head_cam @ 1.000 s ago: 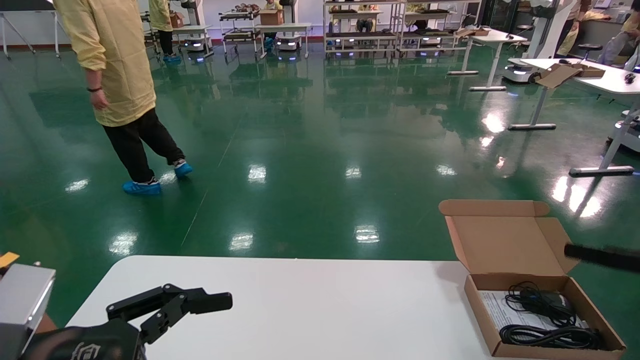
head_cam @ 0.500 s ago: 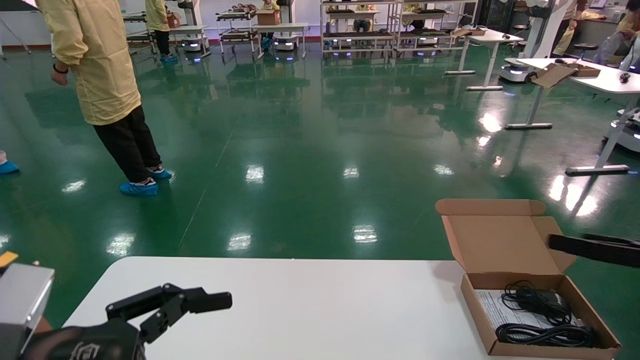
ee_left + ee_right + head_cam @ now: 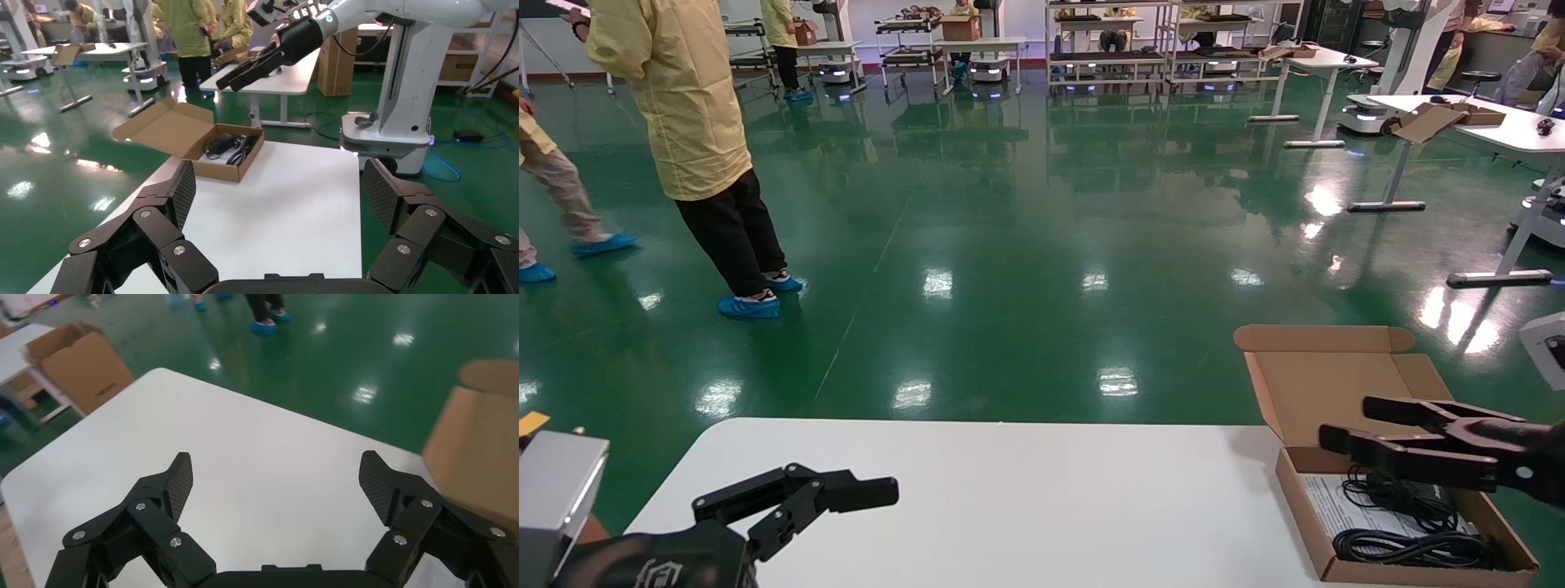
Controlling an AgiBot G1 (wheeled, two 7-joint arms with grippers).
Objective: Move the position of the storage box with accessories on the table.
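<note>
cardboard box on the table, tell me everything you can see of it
The cardboard box is shallow brown corrugated board with a hinged lid standing open and side flaps out. It sits flat at the right end of the white table, holding coiled black cables on a printed sheet. The open right tool hovers above it, not touching.

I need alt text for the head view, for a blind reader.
The open right gripper hovers above the open storage box holding black cables, at the white table's right end. The left gripper rests open at the left.
</note>
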